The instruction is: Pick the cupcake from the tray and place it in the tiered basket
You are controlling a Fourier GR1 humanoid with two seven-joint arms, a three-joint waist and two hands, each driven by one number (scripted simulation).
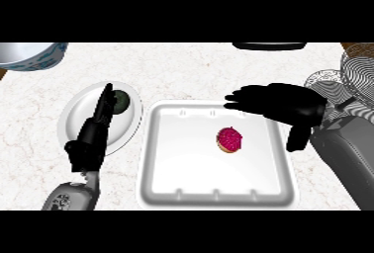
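I see my right hand (pixel 281 106) spread wide above the tray's (pixel 168 188) far edge, the cupcake (pixel 231 140) untouched, my left hand (pixel 91 136) flat over the plate (pixel 73 116).

Bright, even overhead light; soft shadows inside the white tray (pixel 164 192), no glare or blur.

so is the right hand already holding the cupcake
No, the cupcake lies alone in the tray, with the right hand open above it.
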